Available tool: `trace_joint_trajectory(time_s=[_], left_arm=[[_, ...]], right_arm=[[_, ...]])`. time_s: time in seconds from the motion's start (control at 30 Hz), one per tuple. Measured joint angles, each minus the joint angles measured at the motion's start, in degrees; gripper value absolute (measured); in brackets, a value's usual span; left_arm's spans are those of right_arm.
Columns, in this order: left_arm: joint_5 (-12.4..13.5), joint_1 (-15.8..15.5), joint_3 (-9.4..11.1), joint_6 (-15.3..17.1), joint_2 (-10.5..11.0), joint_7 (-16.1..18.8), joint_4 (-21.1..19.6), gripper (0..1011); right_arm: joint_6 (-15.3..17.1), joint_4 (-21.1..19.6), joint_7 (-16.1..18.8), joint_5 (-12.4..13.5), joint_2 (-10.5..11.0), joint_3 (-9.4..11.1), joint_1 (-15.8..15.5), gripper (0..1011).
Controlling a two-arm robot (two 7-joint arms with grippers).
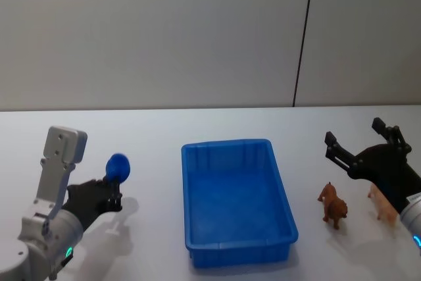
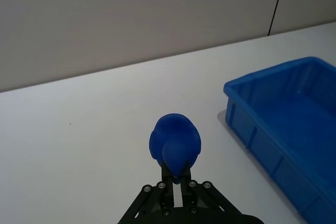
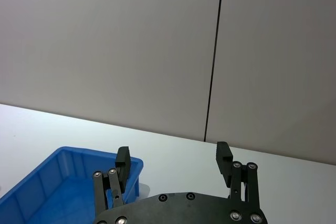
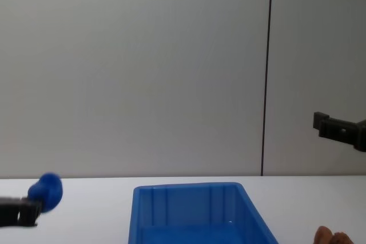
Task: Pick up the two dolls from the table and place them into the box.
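The reddish-brown doll [image 1: 333, 204] stands on the white table [image 1: 158, 136] just right of the blue box [image 1: 227, 144]. The pale peach doll [image 1: 382, 203] lies further right, partly hidden behind my right arm. My right gripper [image 1: 355, 137] hangs open and empty in the air above the two dolls; the right wrist view shows its fingers spread wide [image 3: 173, 153]. In the chest view one finger [image 4: 331, 127] sits well above the table. Left of the box, my left gripper [image 1: 116, 192] is shut on a round blue toy [image 1: 118, 166], held up off the table. The box is empty inside.
Bare white tabletop surrounds the box [image 2: 273, 80] on all sides. A grey wall with a dark vertical seam [image 1: 302, 37] rises behind the table's far edge. The reddish-brown doll's top [image 4: 331, 236] peeks in at the chest view's lower right.
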Motion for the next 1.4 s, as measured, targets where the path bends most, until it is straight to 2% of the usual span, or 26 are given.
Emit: trace_joint_trajectory(time_s=[0.27,0.57,0.97,1.4], left_arm=[[-0.2,-0.8,-0.7,-1.7,0.7,-4.8,-2.1,77],[-0.7,-2.0,-1.0,-1.7,0.9,-11.0,-3.2,77],[-1.0,-4.7,-0.5,1.1,0.5,-21.7,-2.8,77],[1.5,-9.4,1.3,5.2,-1.4,-34.6,0.6,77]], right_arm=[[0.0,0.0,0.0,0.0,0.0,0.0,0.0,1001],[0.0,0.0,0.0,0.0,0.0,0.0,0.0,1001],[0.0,0.0,0.0,0.0,0.0,0.0,0.0,1001],[0.0,0.0,0.0,0.0,0.0,0.0,0.0,1001]])
